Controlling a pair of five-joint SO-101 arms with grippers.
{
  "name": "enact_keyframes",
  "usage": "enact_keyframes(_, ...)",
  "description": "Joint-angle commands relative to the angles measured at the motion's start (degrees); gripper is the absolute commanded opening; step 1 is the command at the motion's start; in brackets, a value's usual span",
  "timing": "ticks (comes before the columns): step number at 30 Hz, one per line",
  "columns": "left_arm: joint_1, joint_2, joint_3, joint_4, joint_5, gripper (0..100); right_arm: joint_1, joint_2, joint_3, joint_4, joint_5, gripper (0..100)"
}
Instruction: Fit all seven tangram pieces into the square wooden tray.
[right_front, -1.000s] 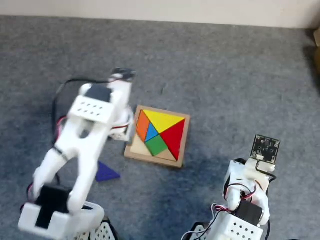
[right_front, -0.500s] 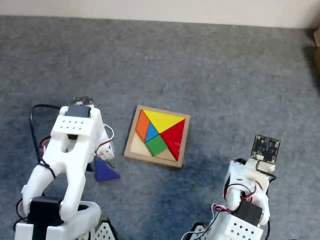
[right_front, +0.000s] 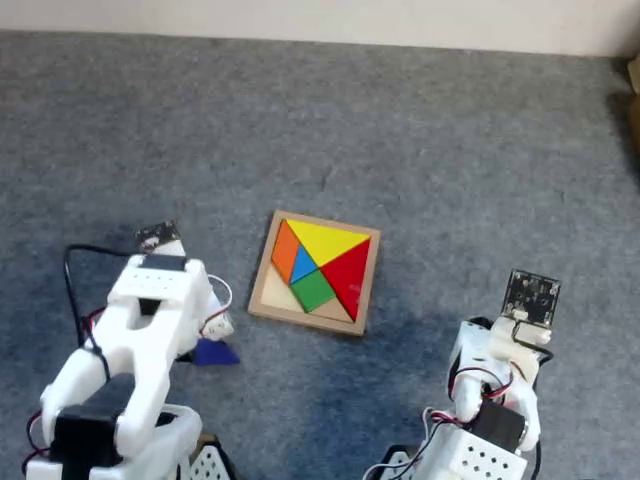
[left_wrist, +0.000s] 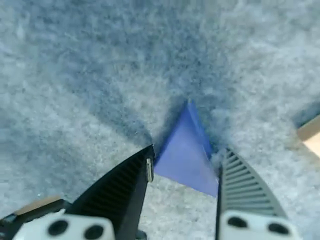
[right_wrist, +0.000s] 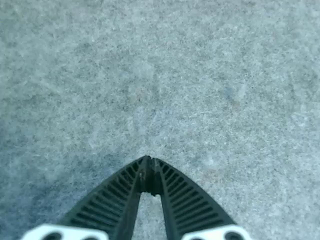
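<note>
Grey carpet covers the desk (right_front: 450, 130). Square wooden tray (right_front: 258, 300) sits mid-desk and holds orange (right_front: 284, 250), yellow (right_front: 328, 240), red (right_front: 350, 272), green (right_front: 313, 290) and small blue (right_front: 302, 266) pieces; bare wood shows along its near edge. Dark blue triangle (left_wrist: 187, 150) lies flat on the carpet, left of the tray and apart from it. Left gripper (left_wrist: 186, 157) is open, one finger on each side of the triangle; can't tell if they touch it. Right gripper (right_wrist: 149, 162) is closed, empty, over bare carpet.
</note>
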Motion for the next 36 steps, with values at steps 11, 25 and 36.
enact_keyframes(11,8.6,-0.6,1.3,-9.6,6.9,21,0.5,-0.8,5.4,-1.1,0.0,0.5)
enact_keyframes(25,9.2,-1.1,-15.2,2.1,3.1,21,0.5,-0.8,5.4,-1.1,0.0,0.5)
enact_keyframes(36,8.7,-0.6,-14.8,13.5,2.9,21,0.5,-0.8,5.4,-1.1,0.0,0.5)
